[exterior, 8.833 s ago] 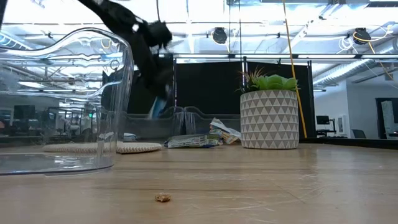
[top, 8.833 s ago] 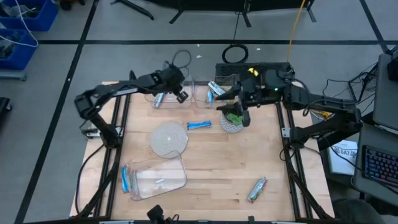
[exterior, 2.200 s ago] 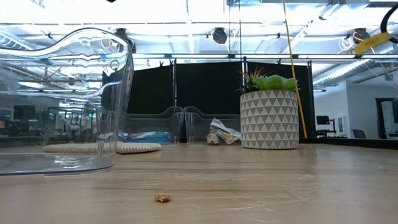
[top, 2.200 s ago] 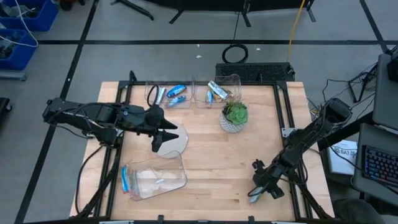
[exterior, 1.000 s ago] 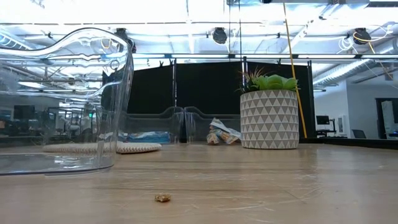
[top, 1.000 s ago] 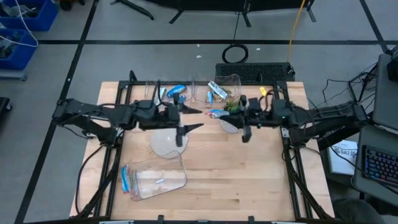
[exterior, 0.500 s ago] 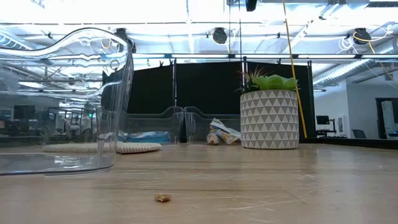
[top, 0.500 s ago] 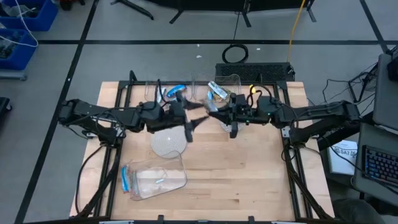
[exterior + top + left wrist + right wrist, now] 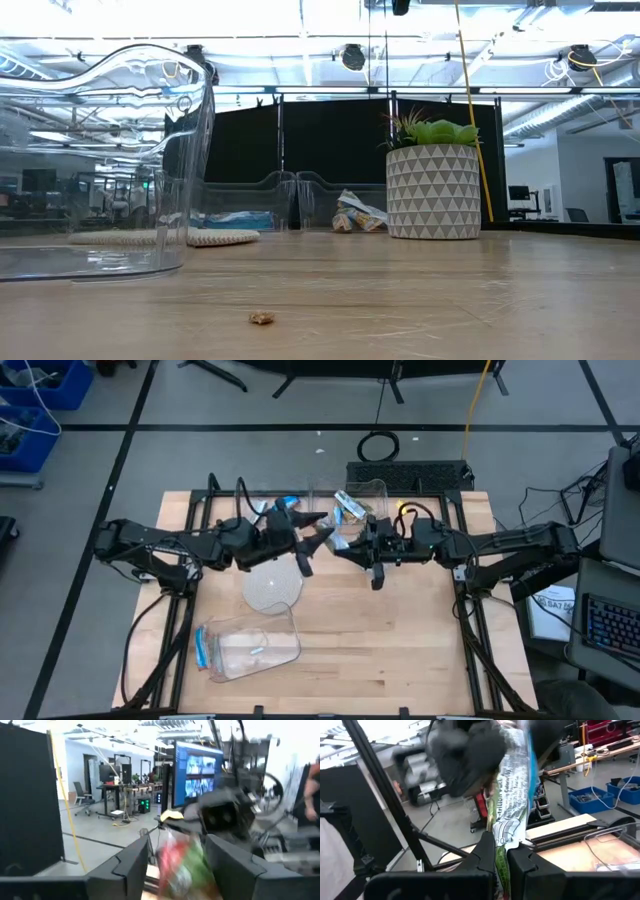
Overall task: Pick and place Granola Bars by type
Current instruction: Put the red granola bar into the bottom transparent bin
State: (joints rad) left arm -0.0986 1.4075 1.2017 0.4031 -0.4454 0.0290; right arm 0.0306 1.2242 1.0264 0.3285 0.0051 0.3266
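Granola bar [image 9: 509,805] clamped in right claw [image 9: 501,851], left claw [image 9: 312,543] spread beside it

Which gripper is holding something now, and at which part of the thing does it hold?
The right gripper pinches a silver-green granola bar at one end of its wrapper. The left gripper is open and holds nothing.

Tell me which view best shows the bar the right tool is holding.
Right wrist view: the silver-green granola bar stands pinched between the right tool fingers, wrapper print visible. The left wrist view shows it blurred between the left tool's open fingers. High view shows it small between the grippers; low view shows nothing.
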